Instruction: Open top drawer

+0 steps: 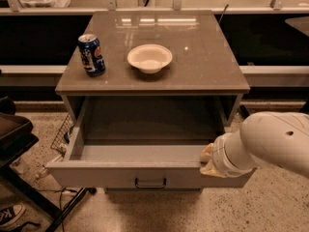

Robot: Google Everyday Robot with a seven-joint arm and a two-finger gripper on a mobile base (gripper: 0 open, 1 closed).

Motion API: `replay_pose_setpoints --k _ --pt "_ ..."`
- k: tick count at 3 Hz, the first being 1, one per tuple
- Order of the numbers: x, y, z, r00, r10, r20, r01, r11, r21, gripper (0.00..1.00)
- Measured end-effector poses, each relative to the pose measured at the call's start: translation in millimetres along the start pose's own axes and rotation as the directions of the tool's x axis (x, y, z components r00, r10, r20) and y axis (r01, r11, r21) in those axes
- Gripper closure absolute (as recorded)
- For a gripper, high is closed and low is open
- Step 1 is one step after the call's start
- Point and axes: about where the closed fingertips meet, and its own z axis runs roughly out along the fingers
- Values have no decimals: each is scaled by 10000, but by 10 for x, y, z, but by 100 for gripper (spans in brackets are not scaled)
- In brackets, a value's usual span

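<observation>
The top drawer (111, 174) of the grey cabinet stands pulled far out, showing a plain grey empty interior (140, 151). Its small dark loop handle (150, 183) sits at the middle of the front panel. My gripper (208, 162) is at the right end of the drawer's front edge, at the tip of my white arm (270, 141), which comes in from the right. The gripper rests against the top rim of the front panel. The lower drawers are hidden beneath the open one.
A blue soda can (91, 55) and a white bowl (149, 58) stand on the cabinet top (203, 57). A dark chair or stand (14, 139) and a shoe (9, 216) are at the left on the speckled floor. A counter runs behind.
</observation>
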Motion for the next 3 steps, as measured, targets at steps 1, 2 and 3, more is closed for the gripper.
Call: replay_pose_setpoints --k 1,2,3 --pt "-1 -1 -2 10000 -1 0 1 10000 0 100" --pt "-3 -2 -8 10000 -1 0 1 10000 0 100" --pt "-5 -5 -16 10000 -3 -1 3 10000 1 97"
